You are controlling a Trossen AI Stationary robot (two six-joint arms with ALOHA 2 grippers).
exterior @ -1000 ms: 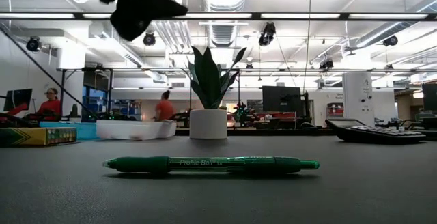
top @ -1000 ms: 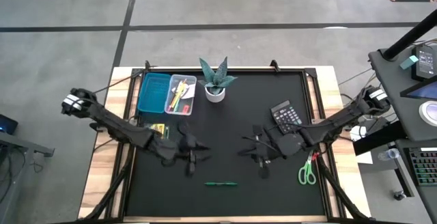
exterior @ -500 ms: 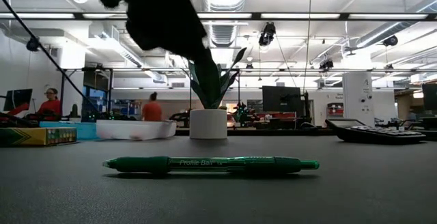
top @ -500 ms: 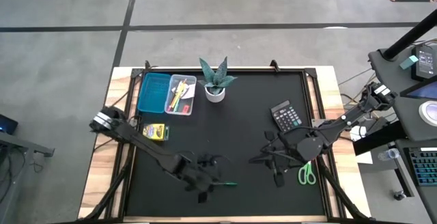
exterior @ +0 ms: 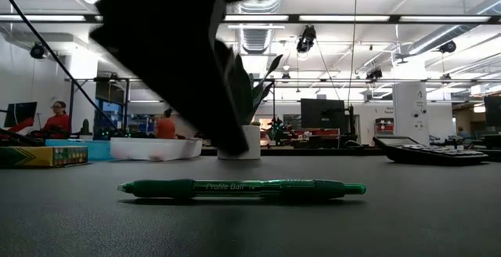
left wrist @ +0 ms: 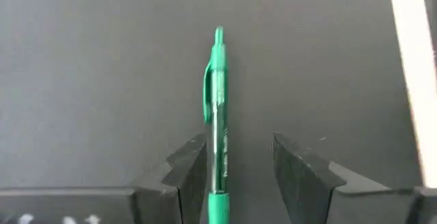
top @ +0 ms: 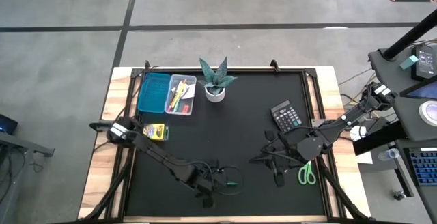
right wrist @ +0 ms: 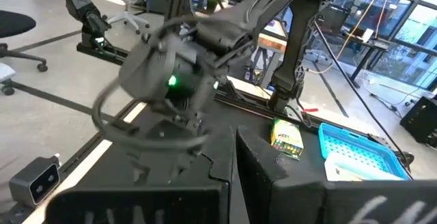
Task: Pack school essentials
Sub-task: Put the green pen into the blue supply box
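2 parted fingers of the left gripper are set astride the green pen near the table's front edge, ready for a grasp; nothing is held.

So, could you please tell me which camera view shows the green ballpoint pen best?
The low view: the green ballpoint pen lies side-on, whole, lettering legible. The left wrist view shows it between the left pincer's open fingers, partly cut off. The high view shows a sliver; the right wrist view, nothing.
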